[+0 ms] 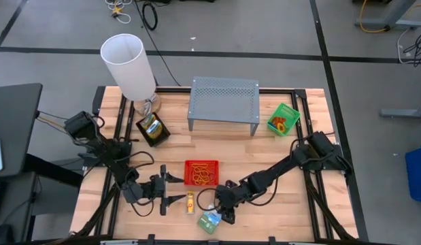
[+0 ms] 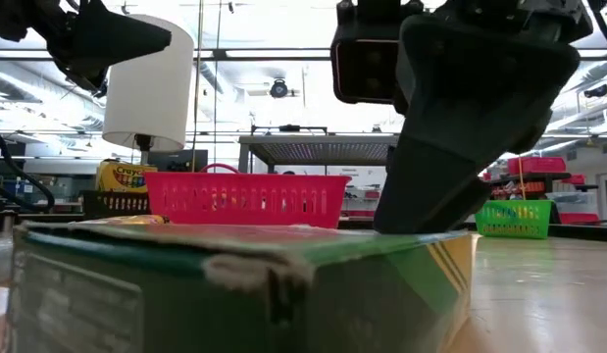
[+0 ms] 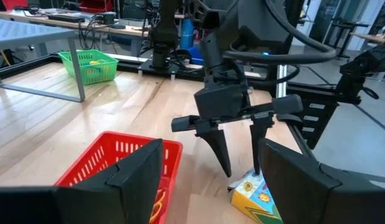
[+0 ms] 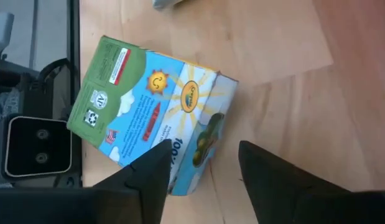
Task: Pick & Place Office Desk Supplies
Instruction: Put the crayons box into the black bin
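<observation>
A green-blue crayon packet (image 4: 155, 130) lies flat on the table near its front edge (image 1: 210, 221) and fills the foreground of the low view (image 2: 234, 284). My right gripper (image 4: 201, 155) is open and points down over the packet's end (image 3: 242, 171); one finger stands over the packet's edge, the other over bare wood. My left gripper (image 1: 166, 189) is open and empty, left of the packet and facing it. A red mesh tray (image 1: 201, 172) with rubber bands sits on the table behind both grippers. A green mesh tray (image 1: 283, 119) stands at the far right. My right gripper stands open over the packet's end (image 4: 201, 134), fingers pointing down from above. I cannot tell whether a finger touches the packet, which lies flat on the table.
A grey perforated stand (image 1: 224, 102) stands at the far middle, and a tall white lampshade (image 1: 128, 64) at the far left. A black box with a crayon box (image 1: 154, 129) sits in front of the lampshade. A small yellow item (image 1: 190, 202) lies between the grippers.
</observation>
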